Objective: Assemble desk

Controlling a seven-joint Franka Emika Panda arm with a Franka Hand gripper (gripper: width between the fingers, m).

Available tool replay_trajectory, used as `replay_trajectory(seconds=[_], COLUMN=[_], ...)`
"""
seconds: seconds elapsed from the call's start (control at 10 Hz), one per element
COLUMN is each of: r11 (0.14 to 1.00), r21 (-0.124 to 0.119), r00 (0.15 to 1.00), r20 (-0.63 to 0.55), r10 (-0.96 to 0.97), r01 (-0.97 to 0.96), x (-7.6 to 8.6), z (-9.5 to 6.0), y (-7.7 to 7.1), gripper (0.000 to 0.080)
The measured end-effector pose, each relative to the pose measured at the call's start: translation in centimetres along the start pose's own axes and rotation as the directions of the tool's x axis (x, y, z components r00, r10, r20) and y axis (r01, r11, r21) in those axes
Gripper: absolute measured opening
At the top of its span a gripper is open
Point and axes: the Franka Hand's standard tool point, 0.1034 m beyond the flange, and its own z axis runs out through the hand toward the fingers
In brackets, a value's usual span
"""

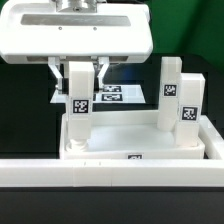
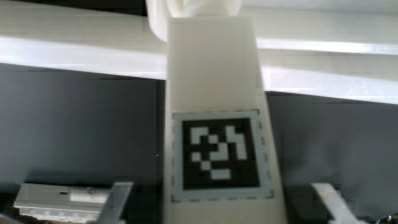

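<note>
A long white low wall (image 1: 110, 172) ran nearest. Behind it lay the tabletop (image 1: 135, 140) with two upright legs (image 1: 188, 100), then the gripper (image 1: 86, 72) pinching a third leg (image 1: 79, 100). Only the wrist view showed that leg's tag (image 2: 222, 151) close up.

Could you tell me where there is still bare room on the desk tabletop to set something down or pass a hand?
The tabletop is bare along its middle, between the leg in the jaws and the two legs standing at the exterior view's right. Both ends are crowded. The gripper blocks access from above at the left. The low wall borders the front.
</note>
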Motion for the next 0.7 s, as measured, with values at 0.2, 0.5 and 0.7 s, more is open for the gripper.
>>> replay_trajectory(seconds=[0.2, 0.5, 0.7], r11=[1.0, 1.0, 1.0], r21=[-0.006, -0.006, -0.003], r00=[1.0, 1.0, 1.0], r20=[-0.009, -0.012, -0.005], r10=[0.001, 0.002, 0.001], r01=[-0.001, -0.002, -0.001], x=[-0.02, 0.05, 0.09], z=[-0.01, 0.04, 0.05], y=[0.1, 0.09, 0.09], gripper=[0.0291, 0.0291, 0.0291])
